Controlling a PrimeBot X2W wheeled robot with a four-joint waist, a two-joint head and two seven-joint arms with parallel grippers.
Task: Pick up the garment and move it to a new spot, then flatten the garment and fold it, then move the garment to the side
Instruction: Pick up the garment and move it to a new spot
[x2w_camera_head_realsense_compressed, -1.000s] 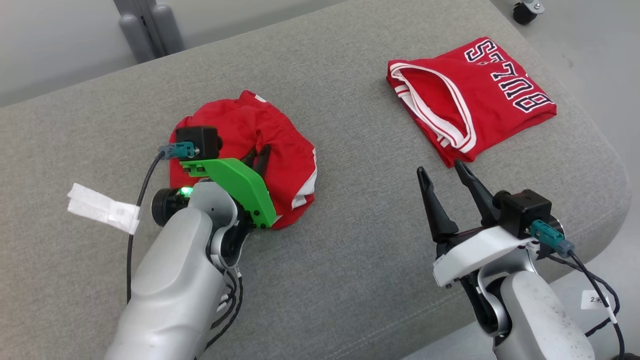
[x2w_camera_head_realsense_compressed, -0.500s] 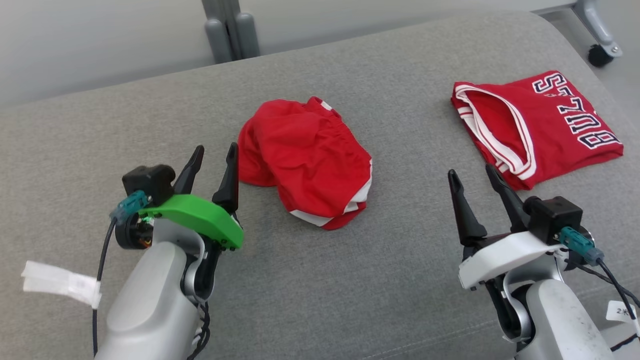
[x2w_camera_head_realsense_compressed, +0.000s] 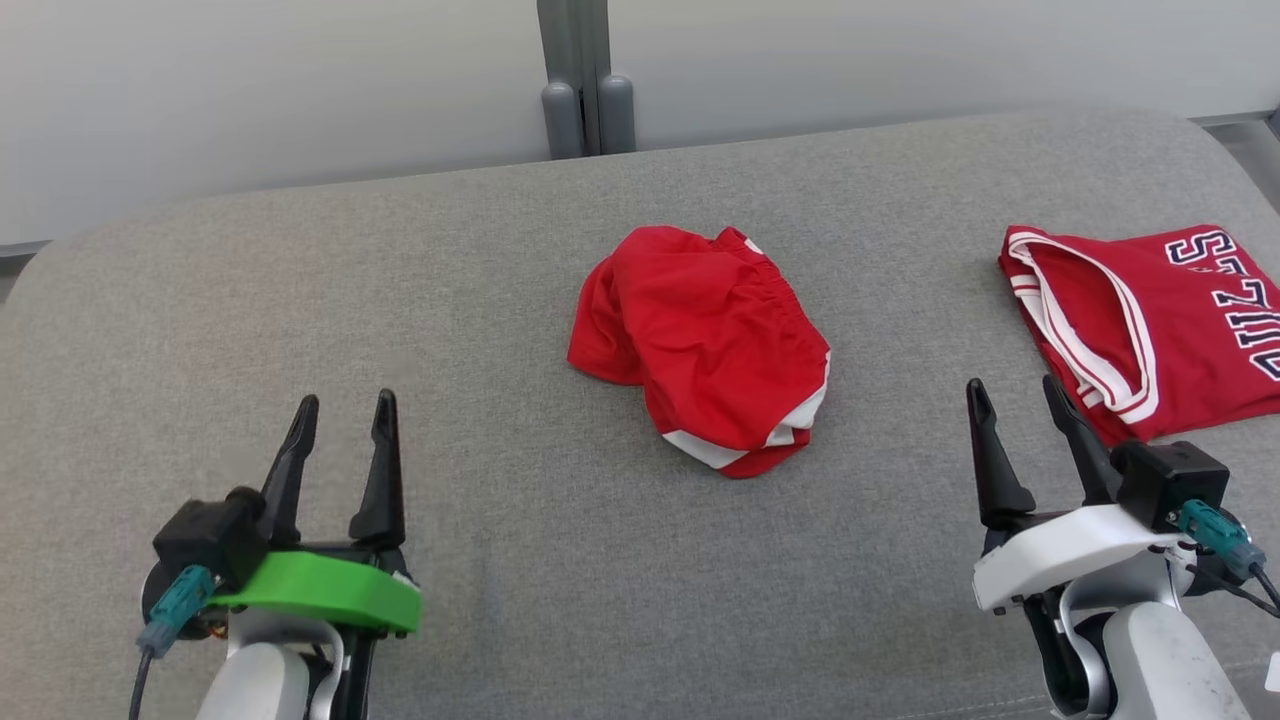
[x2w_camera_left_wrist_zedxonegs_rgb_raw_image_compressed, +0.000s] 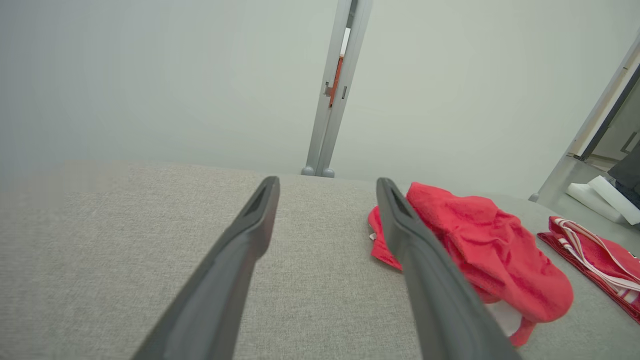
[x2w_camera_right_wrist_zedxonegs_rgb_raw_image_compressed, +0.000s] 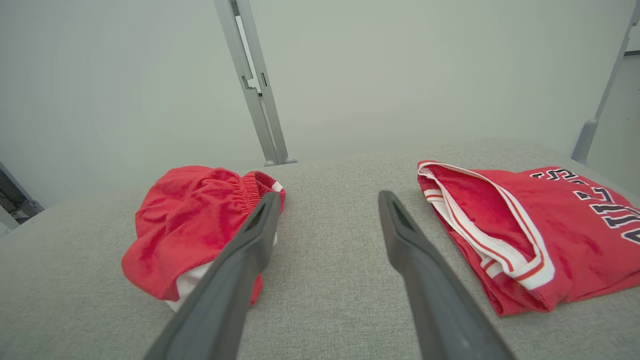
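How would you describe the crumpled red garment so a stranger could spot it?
Look at the wide grey cushion; near its middle lies a bunched red garment. Unlike the flat folded jersey to the right, it carries no lettering, just a gathered waistband and a white hem stripe.

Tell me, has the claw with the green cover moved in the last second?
Yes. The left claw was pressed on the crumpled red shorts; now it stands open, clear of them, drawn back toward the robot and to their left.
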